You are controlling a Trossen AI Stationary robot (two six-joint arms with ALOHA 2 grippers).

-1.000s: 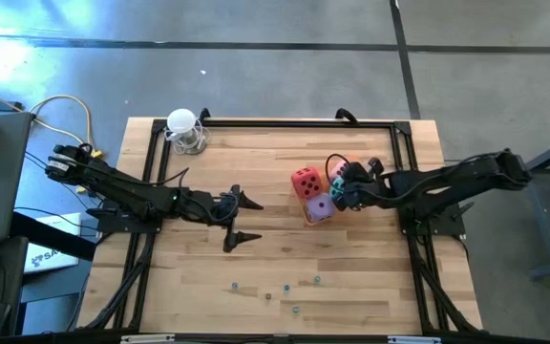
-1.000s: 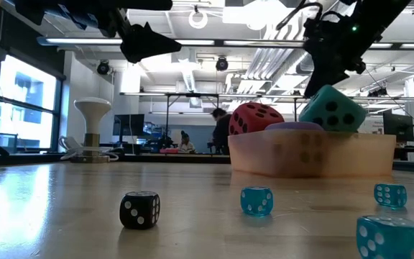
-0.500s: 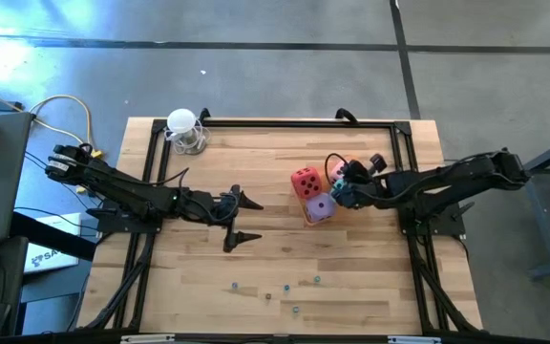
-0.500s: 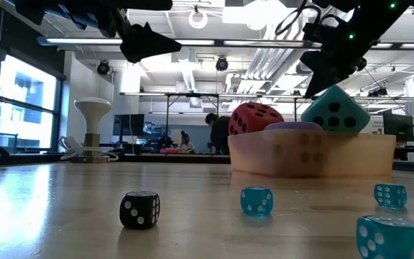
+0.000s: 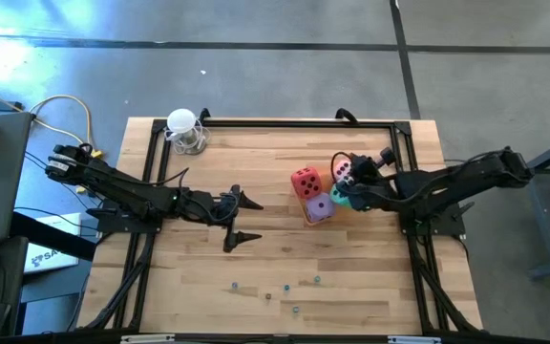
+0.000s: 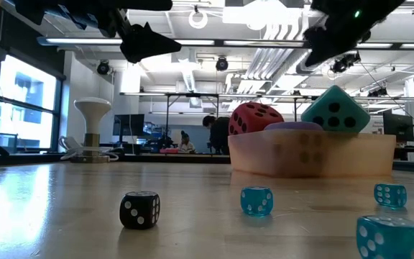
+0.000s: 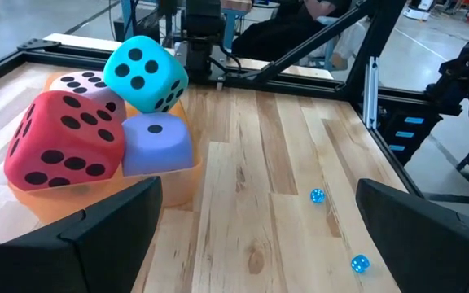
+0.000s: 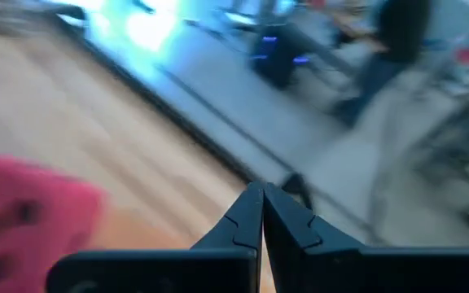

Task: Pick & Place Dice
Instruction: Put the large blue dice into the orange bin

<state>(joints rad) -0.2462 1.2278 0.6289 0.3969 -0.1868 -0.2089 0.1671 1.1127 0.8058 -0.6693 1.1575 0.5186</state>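
Note:
Four soft dice sit piled in a translucent orange tray [image 7: 177,183]. The red die [image 7: 65,140] and the purple die [image 7: 156,143] lie in the tray's bottom. The pink die [image 7: 78,81] lies behind them. The teal die [image 7: 144,73] is tilted on top, resting on the purple and pink ones. My right gripper [image 5: 367,173] is shut and hangs above and just right of the pile, touching nothing; the red die [image 8: 23,216] shows beside it in its wrist view. My left gripper [image 5: 243,219] waits open near the table's middle, left of the tray [image 5: 310,216].
Several tiny dice lie on the near part of the table [image 5: 285,288], among them a black one [image 6: 139,209] and blue ones [image 6: 256,201]. A white stand [image 5: 184,130] is at the far left corner. A black frame [image 5: 285,122] rims the table.
My right gripper has risen off the teal die and drawn back toward the table's right and far edge. The teal die has stayed tilted on top of the pile in the tray.

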